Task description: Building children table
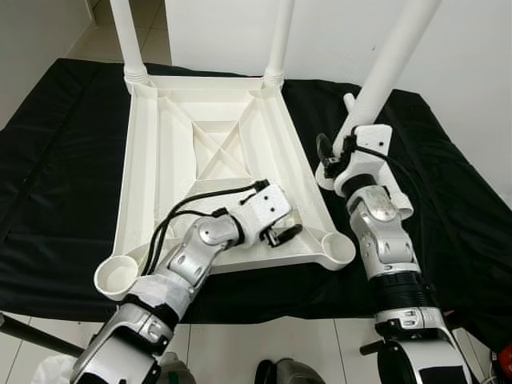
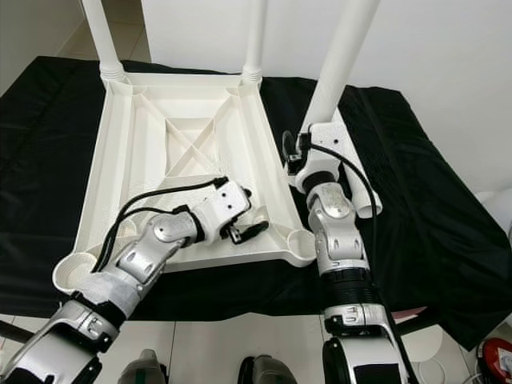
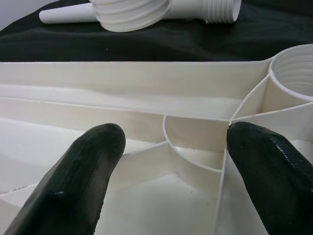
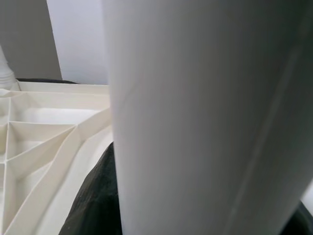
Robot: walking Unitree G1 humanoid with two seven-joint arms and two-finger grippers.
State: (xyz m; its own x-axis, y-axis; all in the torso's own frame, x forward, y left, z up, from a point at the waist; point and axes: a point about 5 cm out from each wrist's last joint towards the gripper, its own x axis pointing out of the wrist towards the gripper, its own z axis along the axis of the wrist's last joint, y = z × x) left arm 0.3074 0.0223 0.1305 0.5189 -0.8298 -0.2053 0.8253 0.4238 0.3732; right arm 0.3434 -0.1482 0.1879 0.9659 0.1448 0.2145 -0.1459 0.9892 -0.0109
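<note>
The white table leg [image 1: 392,60] stood nearly upright, leaning away, clamped at its lower end by the right gripper [image 1: 340,156] beside the upturned tabletop [image 1: 216,152]. The left gripper [image 1: 286,235] rested open over the tabletop's near corner.

This looks like a plain room in a home, used as a spot for putting furniture together. Pale glossy floor tiles [image 1: 240,344] run along six o'clock and show again at eleven o'clock, a bare white wall [image 1: 336,32] rises at twelve o'clock, and a black cloth [image 1: 56,176] is spread over the middle.
</note>
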